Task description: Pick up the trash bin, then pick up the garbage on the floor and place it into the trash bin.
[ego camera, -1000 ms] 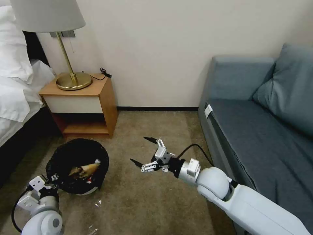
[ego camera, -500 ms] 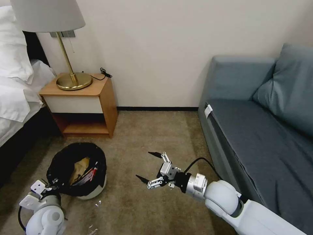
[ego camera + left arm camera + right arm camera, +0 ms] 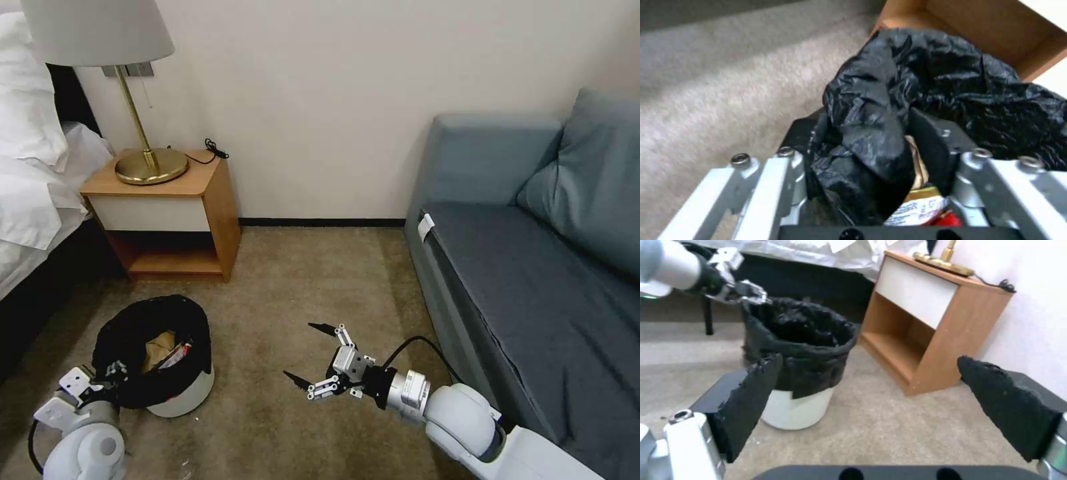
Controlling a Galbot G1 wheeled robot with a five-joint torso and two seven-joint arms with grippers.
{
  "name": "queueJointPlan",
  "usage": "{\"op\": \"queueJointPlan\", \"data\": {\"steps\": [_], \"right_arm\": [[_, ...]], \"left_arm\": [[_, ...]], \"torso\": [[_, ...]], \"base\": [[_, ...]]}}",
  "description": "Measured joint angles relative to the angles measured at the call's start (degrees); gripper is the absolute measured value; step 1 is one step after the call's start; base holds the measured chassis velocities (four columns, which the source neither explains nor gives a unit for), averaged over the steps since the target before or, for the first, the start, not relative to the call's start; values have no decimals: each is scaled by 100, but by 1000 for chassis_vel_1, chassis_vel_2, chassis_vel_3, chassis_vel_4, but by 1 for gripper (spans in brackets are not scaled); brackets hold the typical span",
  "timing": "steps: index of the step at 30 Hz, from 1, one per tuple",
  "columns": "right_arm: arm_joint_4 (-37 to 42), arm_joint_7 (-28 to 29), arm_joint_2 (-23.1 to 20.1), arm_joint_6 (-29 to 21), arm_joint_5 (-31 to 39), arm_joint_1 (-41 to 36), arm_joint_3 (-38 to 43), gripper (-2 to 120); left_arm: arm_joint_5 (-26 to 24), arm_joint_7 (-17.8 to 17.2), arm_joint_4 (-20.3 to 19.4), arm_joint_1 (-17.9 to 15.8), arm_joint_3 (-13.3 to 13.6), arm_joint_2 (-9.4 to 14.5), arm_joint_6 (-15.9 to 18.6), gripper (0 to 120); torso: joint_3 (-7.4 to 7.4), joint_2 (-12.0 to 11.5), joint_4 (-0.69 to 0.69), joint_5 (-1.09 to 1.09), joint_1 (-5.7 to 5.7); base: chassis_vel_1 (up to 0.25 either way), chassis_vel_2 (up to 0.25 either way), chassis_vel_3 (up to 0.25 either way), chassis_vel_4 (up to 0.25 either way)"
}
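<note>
The trash bin (image 3: pixel 179 395) is a white tub lined with a black bag, and it sits low at the carpet on my left. My left gripper (image 3: pixel 112 372) is half open on the near rim; in the left wrist view the bag (image 3: pixel 871 133) bunches between its fingers (image 3: pixel 929 146). Garbage lies inside the bin: crumpled brown paper (image 3: pixel 157 347) and a red-and-white wrapper (image 3: pixel 179 355), whose edge also peeks out in the left wrist view (image 3: pixel 918 208). My right gripper (image 3: pixel 307 352) hovers open and empty over the carpet, right of the bin (image 3: pixel 795 406).
A wooden nightstand (image 3: pixel 200 200) with a brass lamp (image 3: pixel 150 163) stands behind the bin, and a bed (image 3: pixel 33 193) is at the far left. A grey-blue sofa (image 3: pixel 533 267) fills the right side. Open carpet (image 3: pixel 320 280) lies between them.
The bin has tipped from leaning towards me to nearly upright and has sunk lower, with my left gripper still on its rim. The open right gripper has drawn back and down.
</note>
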Motion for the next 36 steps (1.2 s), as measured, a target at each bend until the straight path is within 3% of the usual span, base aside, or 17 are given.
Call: {"op": "queueJointPlan", "data": {"steps": [4, 6, 12, 14, 17, 19, 20, 21, 26, 28, 31, 33, 36], "right_arm": [[-44, 114, 47, 29, 13, 49, -2, 100], [-81, 321, 94, 32, 89, 139, -65, 100], [-84, 471, 106, -77, 299, 218, -117, 100], [-98, 766, 126, -257, 619, 312, -133, 100], [-103, 1029, 150, -366, 770, 360, -141, 100], [-118, 1689, 233, -672, 1156, 435, -120, 100], [-118, 1689, 233, -672, 1156, 435, -120, 100], [-119, 2080, 286, -918, 1389, 442, -50, 100], [-119, 2645, 344, -1207, 1639, 376, 111, 100], [-194, 3144, 503, -1455, 1678, 332, 268, 100], [-219, 3307, 572, -1527, 1706, 310, 336, 100], [-225, 3729, 732, -1698, 1820, 184, 531, 100], [-203, 3863, 765, -1746, 1852, 79, 638, 100]], "left_arm": [[166, 51, -97, 123, -37, 52, 3, 66], [502, 164, -254, 359, -61, 127, 2, 80], [1117, 407, -385, 666, -61, 219, -55, 95], [1915, 785, -506, 1087, -57, 362, -207, 100], [2192, 960, -570, 1281, -55, 434, -287, 100], [2800, 1575, -856, 1822, -56, 619, -619, 100], [2800, 1575, -856, 1822, -56, 619, -619, 100], [2982, 1803, -1075, 2055, -62, 739, -806, 100], [3057, 1985, -1432, 2328, -135, 995, -1016, 100], [2903, 2035, -1835, 2589, -286, 1181, -1021, 100], [2852, 2038, -1992, 2690, -376, 1244, -1018, 100], [2677, 2081, -2236, 2951, -721, 1368, -1114, 100], [2582, 2126, -2250, 3058, -890, 1404, -1210, 100]], "torso": [[0, 0, 0, -1, 0], [0, 0, 0, 0, 0], [0, 0, 1, 0, 0], [0, 0, 0, -1, 0], [0, 0, 1, -1, 0], [0, 0, 2, -1, 0], [0, 0, 2, -1, 0], [0, 0, 2, 1, 0], [0, 0, -2, 0, 0], [0, -1, -1, 0, 0], [0, -1, 0, 1, 0], [0, 0, 0, 1, 0], [0, -1, 0, 1, 0]], "base": [[0, 0, 0, 0], [0, 0, 0, 0], [0, 0, 0, 0], [0, 0, 0, 0], [0, 0, 0, 0], [0, 0, 0, 0], [0, 0, 0, 0], [0, 0, 0, 0], [0, 0, 0, 0], [0, 0, 0, 0], [0, 0, 0, 0], [0, 0, 0, 0], [0, 0, 0, 0]]}}
